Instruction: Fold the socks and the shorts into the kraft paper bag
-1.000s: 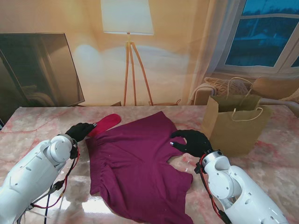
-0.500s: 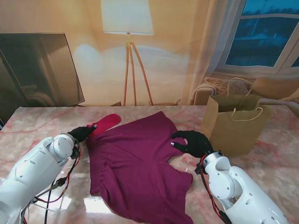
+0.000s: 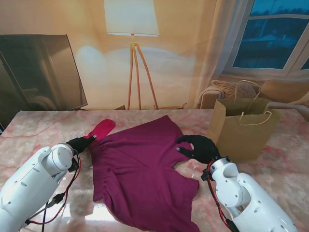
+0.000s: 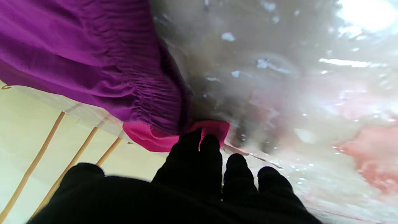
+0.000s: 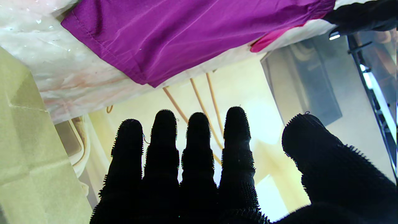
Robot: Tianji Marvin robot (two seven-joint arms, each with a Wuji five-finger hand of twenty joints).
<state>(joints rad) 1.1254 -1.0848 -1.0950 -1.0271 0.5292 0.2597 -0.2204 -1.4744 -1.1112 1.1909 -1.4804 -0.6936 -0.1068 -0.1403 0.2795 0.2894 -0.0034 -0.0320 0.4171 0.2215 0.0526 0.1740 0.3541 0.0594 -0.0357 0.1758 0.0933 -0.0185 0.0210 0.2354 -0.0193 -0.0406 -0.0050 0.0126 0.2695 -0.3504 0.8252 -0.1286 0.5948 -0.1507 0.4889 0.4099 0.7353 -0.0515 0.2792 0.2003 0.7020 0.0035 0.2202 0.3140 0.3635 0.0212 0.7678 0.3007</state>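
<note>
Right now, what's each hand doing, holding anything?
Left hand: shut on the red sock.
Right hand: open, fingers extended above the shorts, holding nothing.

Warm yellow light from the floor lamp (image 3: 131, 18) fills the sharp stand view, glare glints off the glossy tabletop (image 3: 38, 130) near me, while the left wrist view is smeared and blown out white over the tabletop.
</note>
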